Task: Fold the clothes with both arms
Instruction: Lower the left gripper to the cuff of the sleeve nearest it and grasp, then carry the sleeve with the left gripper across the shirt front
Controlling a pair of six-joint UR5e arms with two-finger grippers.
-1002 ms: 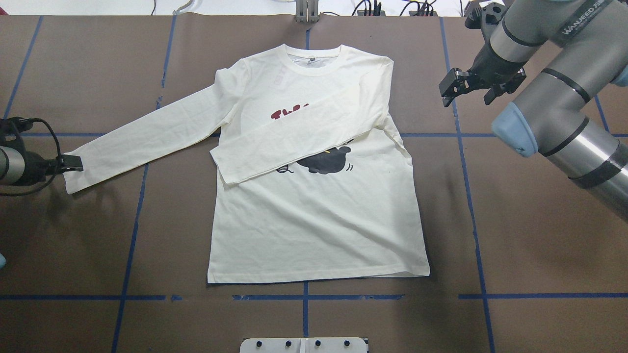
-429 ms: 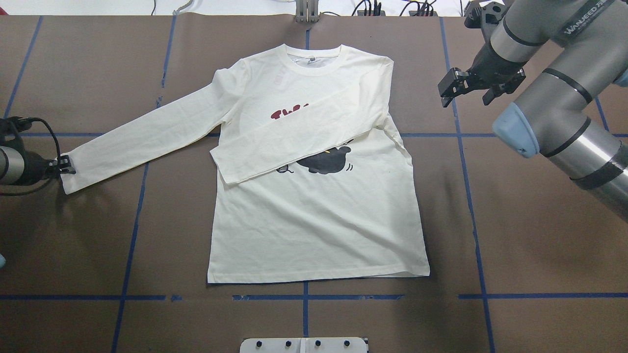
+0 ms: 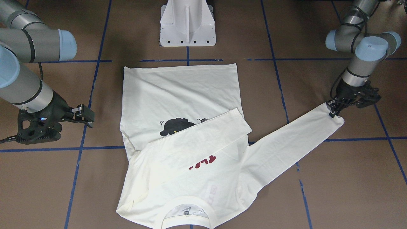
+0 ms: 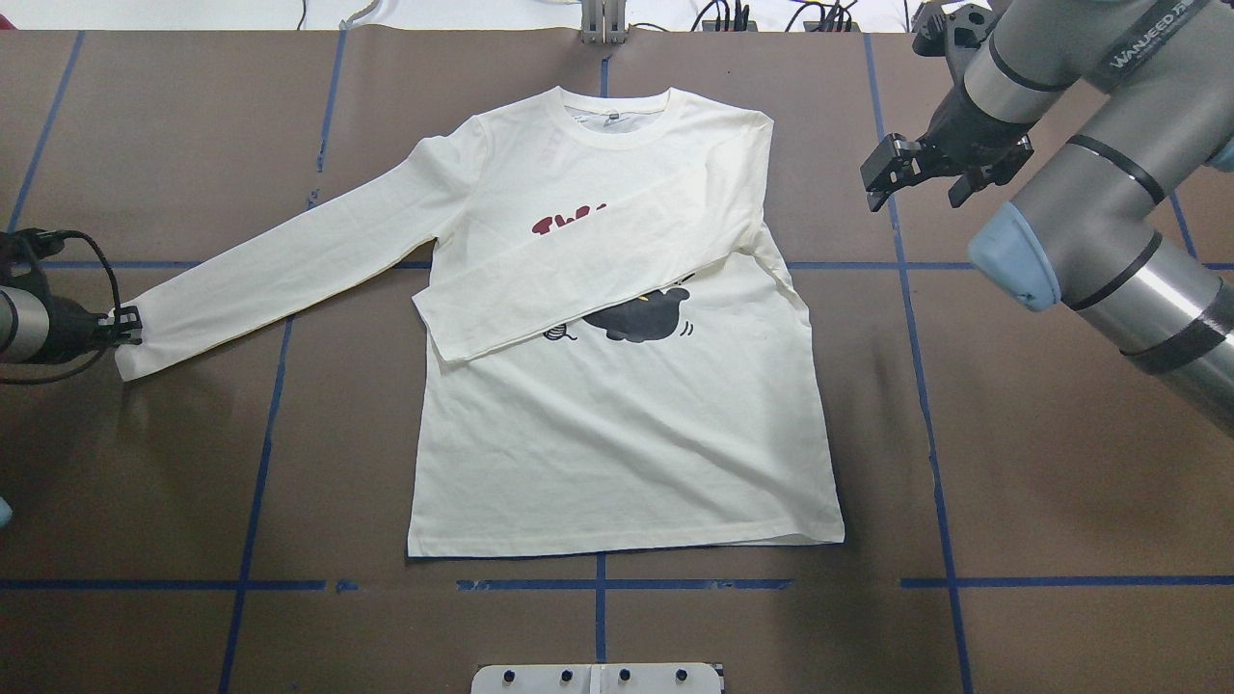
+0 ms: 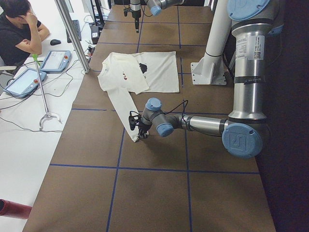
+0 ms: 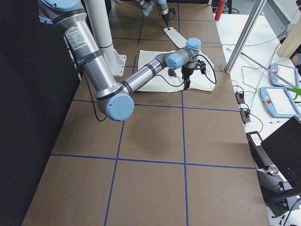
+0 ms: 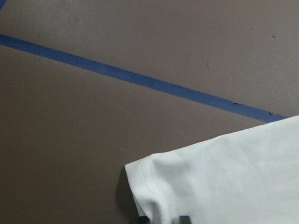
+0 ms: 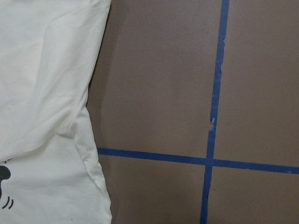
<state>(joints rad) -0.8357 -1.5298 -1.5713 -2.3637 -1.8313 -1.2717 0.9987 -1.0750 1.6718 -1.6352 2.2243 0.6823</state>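
Dragged toward 9 o'clock: cuff (image 4: 135, 353), left gripper (image 4: 126, 326) clamped on it; shirt (image 4: 617, 434) flat on table (image 4: 1012, 463); right gripper (image 4: 916, 185) at shirt's 2 o'clock overhead, jaws apart

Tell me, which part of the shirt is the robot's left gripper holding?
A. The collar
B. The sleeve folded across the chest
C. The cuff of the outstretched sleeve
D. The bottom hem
C: the left gripper is closed on the cuff at the end of the outstretched sleeve, well away from the collar, the hem, and the folded sleeve lying across the T-shirt.
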